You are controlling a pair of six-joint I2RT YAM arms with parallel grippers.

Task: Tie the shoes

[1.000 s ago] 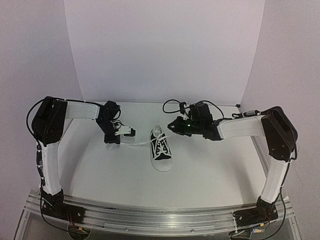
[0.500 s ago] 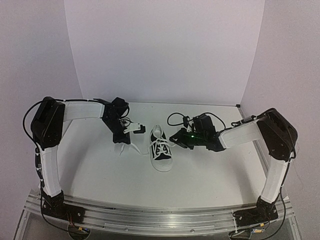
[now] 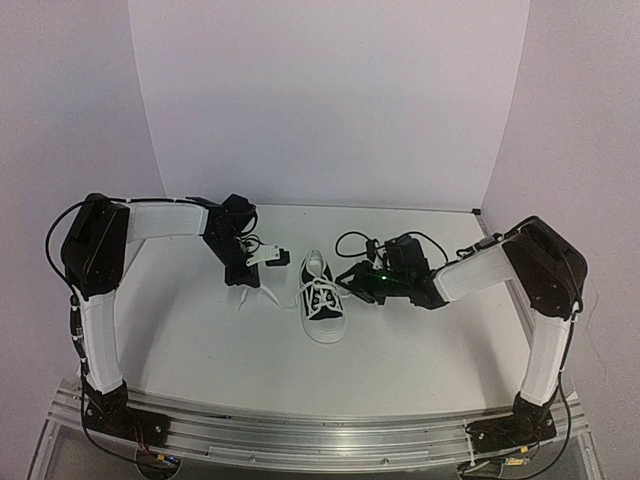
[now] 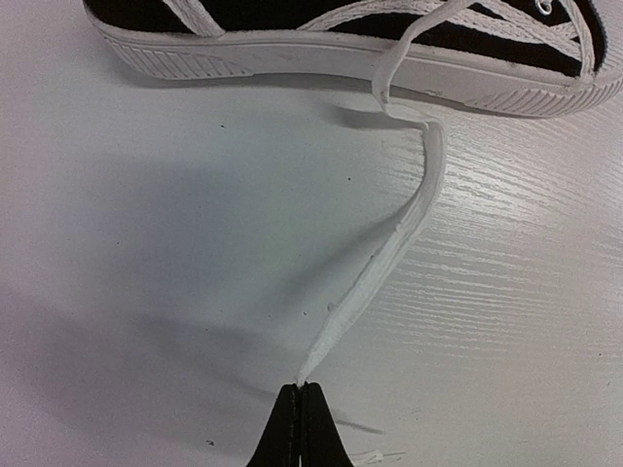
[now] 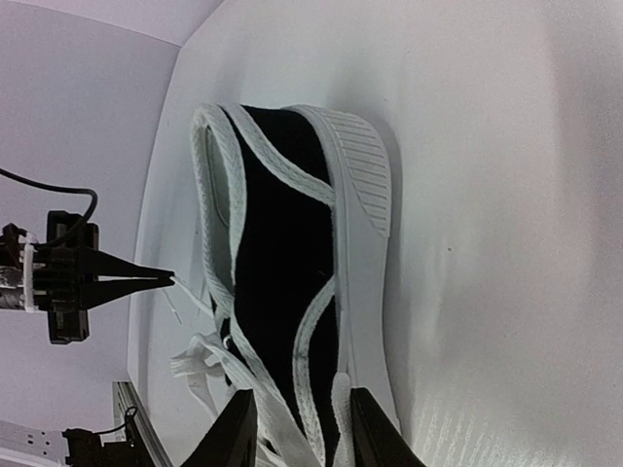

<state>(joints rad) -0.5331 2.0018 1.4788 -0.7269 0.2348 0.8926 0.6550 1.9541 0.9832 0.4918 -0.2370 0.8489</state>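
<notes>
At the near edge we see a ridged aluminium rail carrying the two arm bases, with the white table stretching away behind it. Towards the middle of the table, a small black canvas sneaker with a white rubber toe cap and sole stands upright on its sole. Its toe points near and its heel points far.

Just beyond and to the left of the sneaker, we find the left gripper. Its jaws are pressed together on a long white lace, short of its tip. In the left wrist view the lace runs from those tips across the table, bends once, then climbs over the sole's edge into the lacing. Much of that stretch hangs above the table surface.

On the sneaker's right side sits the right gripper, low and close to the shoe. Its two black fingers stand moderately apart. In its own camera we see the sneaker's black side and a strand of lacing in the gap between them, but we cannot tell whether either finger touches the shoe. A small green light glows on that wrist.

Farthest back, a plain white flat backdrop rises behind the table.
</notes>
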